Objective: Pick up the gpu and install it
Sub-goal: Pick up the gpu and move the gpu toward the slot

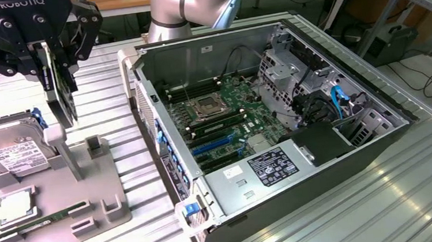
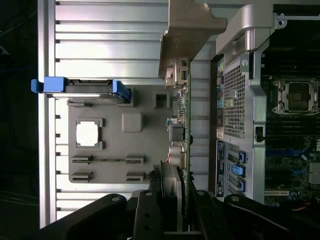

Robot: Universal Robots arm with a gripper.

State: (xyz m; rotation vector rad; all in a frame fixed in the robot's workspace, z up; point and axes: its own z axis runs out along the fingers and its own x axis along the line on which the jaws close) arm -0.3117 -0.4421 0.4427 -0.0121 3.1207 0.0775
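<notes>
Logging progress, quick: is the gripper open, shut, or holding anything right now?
Gripper: closed on the graphics card, holding it on edge over the grey tray.

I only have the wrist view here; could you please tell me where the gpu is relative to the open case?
Observer: The gripper holds the gpu upright over the grey tray, at the exterior view's left of the case, not above it.
Operator: Thank you. Is anything loose deeper inside the case?
Observer: A blue cable runs beside a black shroud there.
</notes>
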